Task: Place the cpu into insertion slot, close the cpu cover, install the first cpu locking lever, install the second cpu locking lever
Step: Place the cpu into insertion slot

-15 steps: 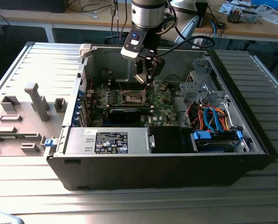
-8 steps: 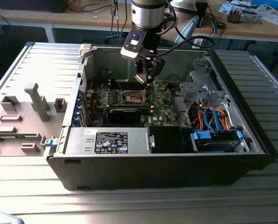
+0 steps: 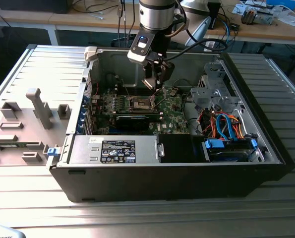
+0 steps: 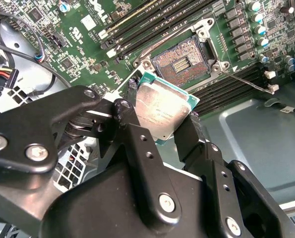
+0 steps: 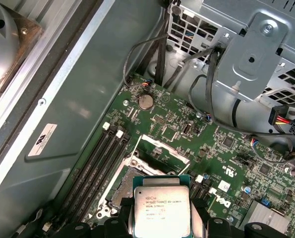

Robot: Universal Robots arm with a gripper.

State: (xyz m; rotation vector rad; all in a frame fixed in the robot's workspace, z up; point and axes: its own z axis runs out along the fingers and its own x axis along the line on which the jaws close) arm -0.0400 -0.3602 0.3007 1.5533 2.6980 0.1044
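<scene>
The arm (image 3: 157,15) reaches steeply down into the case (image 3: 177,181), gripper (image 4: 162,115) clamping the cpu (image 4: 159,105) above the open insertion slot (image 4: 179,62).

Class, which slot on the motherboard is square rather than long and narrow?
The insertion slot, with its brownish-gold contact field; the memory slots beside it are long.

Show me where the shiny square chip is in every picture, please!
Exterior view: the cpu is too small to make out; the gripper holding it hangs near the insertion slot.
Second wrist view: the cpu is clamped between the black fingers, close to the insertion slot.
First wrist view: the cpu partly covers the insertion slot.
Shared landmark: the insertion slot.
</scene>
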